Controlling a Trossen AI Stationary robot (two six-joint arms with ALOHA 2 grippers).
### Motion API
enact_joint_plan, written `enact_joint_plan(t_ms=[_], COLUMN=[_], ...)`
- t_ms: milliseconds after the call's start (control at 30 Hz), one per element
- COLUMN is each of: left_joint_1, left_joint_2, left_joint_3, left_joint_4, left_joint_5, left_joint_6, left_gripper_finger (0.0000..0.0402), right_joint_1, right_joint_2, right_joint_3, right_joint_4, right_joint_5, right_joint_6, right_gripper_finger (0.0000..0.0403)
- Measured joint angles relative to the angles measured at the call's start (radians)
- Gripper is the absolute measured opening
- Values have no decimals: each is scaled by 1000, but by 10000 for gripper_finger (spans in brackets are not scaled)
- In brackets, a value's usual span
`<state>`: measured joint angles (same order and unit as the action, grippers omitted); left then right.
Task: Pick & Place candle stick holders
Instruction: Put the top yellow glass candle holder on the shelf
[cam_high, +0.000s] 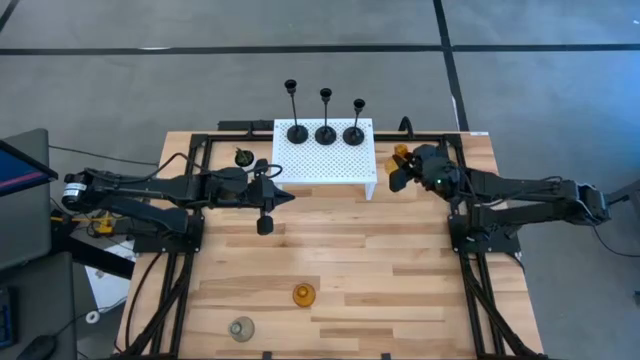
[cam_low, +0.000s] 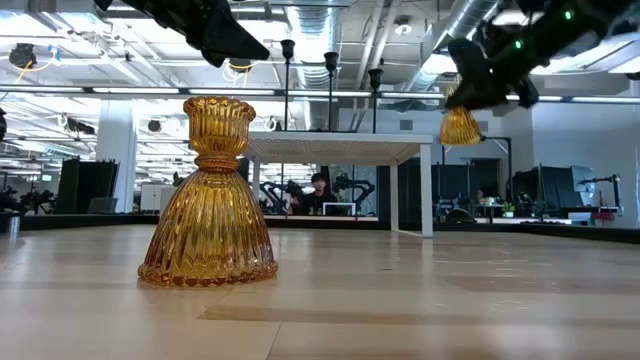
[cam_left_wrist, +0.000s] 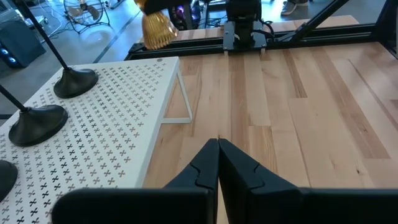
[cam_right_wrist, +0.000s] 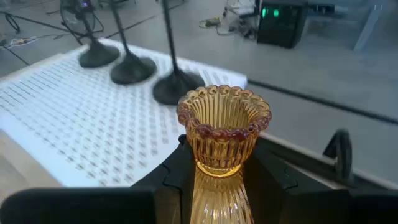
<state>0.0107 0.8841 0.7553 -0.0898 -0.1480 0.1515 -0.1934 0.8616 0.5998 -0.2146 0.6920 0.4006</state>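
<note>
Pinching an amber glass candle holder (cam_right_wrist: 222, 134) by its narrow waist, the right hand (cam_right_wrist: 217, 180) carries it upright, cup rim uppermost, clear of the wooden surface (cam_high: 380, 260) and just off the right end of the white perforated stand (cam_high: 325, 160). From that hand the stand lies toward the left arm's side, so the holder's vertical axis looks already suited to being set down on the stand's top; the open patch nearest the hand is the stand's right end, beside the shortest of the three black thin-stemmed holders (cam_high: 354, 131), which stand in a row along the stand's back edge. The coming move probably turns on lifting the holder's base over the stand's edge without brushing that stem. The left hand (cam_high: 266, 222), its fingers pressed together and empty, hangs over the surface in front of the stand's left end, farther from the carried piece. Well in front of the stand, near the surface's front edge, a second amber holder (cam_high: 303, 294) stands upright, and a clear-grey glass one (cam_high: 241, 327) sits beside it; the amber one is roughly midway between the arms, the clear-grey one nearer the left arm's side. A small dark object (cam_high: 243, 156) lies just off the stand's left end; what it is cannot be told.
</note>
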Motion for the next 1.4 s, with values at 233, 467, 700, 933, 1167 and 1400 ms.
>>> enact_joint_plan(t_ms=[233, 467, 700, 933, 1167, 1400], left_joint_1=[0, 0, 0, 0, 0, 0], left_joint_2=[0, 0, 0, 0, 0, 0], left_joint_3=[0, 0, 0, 0, 0, 0], left_joint_4=[0, 0, 0, 0, 0, 0], left_joint_5=[0, 0, 0, 0, 0, 0], left_joint_6=[0, 0, 0, 0, 0, 0], left_gripper_finger=[8, 8, 8, 8, 8, 8], right_joint_1=[59, 89, 64, 41, 40, 29], right_joint_2=[100, 262, 367, 423, 436, 436], right_joint_3=[144, 217, 253, 254, 254, 254], right_joint_4=[-9, 65, 172, 260, 263, 260], right_joint_5=[14, 12, -5, -98, -101, -119], right_joint_6=[-72, -131, -173, -174, -167, -164], right_gripper_finger=[96, 95, 94, 94, 94, 94])
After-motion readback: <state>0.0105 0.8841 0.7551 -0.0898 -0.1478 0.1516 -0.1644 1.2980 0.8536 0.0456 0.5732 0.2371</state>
